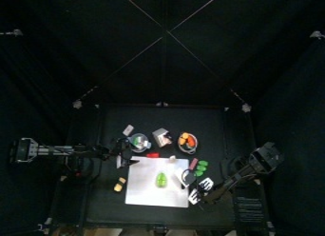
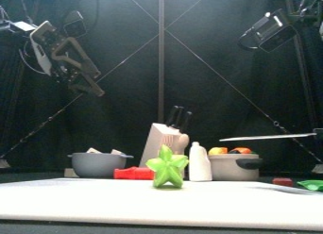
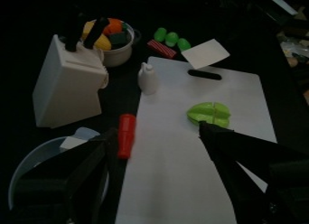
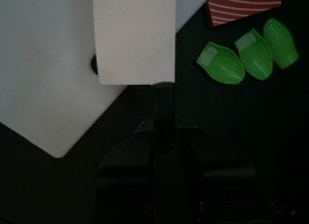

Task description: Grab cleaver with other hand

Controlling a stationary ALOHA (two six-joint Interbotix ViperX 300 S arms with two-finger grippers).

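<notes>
The right gripper (image 4: 162, 128) is clamped on the cleaver (image 4: 135, 38) (blade over the one cutting board (image 4: 49, 74), at its three o'clock edge). Left gripper (image 3: 157, 155) hovers, jaws spread. Three green pieces (image 4: 248, 51).

Black-curtained pen around a small black table

The table (image 1: 102, 135) is enclosed on all sides by black curtains (image 1: 165, 49), which are crossed by thin diagonal lines overhead. Dim light is seen throughout, and beyond the left jaws the white cutting board and the things around it are shown.
</notes>
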